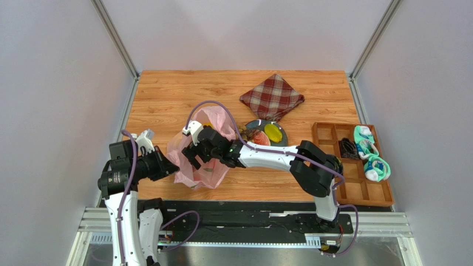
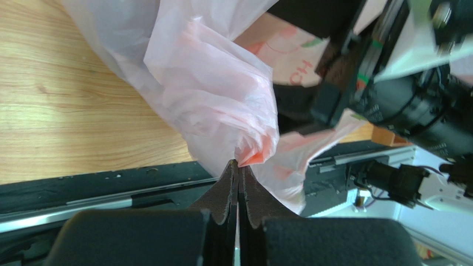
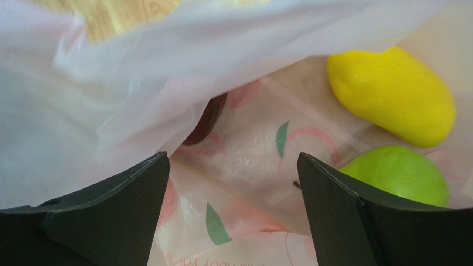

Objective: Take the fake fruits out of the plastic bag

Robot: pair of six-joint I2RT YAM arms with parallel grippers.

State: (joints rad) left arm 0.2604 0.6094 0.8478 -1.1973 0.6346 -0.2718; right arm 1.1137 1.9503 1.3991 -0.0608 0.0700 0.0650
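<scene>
The pink plastic bag (image 1: 206,169) lies on the table between the arms. My left gripper (image 1: 164,167) is shut on a bunched fold of the bag (image 2: 252,152) at its left edge. My right gripper (image 1: 191,157) is open with its fingers inside the bag's mouth. In the right wrist view a yellow pear (image 3: 394,94) and a green fruit (image 3: 397,173) lie in the bag (image 3: 252,160) to the right of the right finger (image 3: 355,216); a dark red apple (image 3: 204,123) is half hidden under a fold. On the dark plate (image 1: 282,134) lie an elongated yellow fruit (image 1: 272,132), a pink-red slice (image 1: 261,138) and a brownish grape bunch (image 1: 247,133).
A red plaid cloth (image 1: 272,97) lies behind the plate. A wooden compartment tray (image 1: 362,189) stands at the right with rolled teal socks (image 1: 371,155) and a coiled black cable. A black rail (image 1: 244,216) runs along the table's near edge.
</scene>
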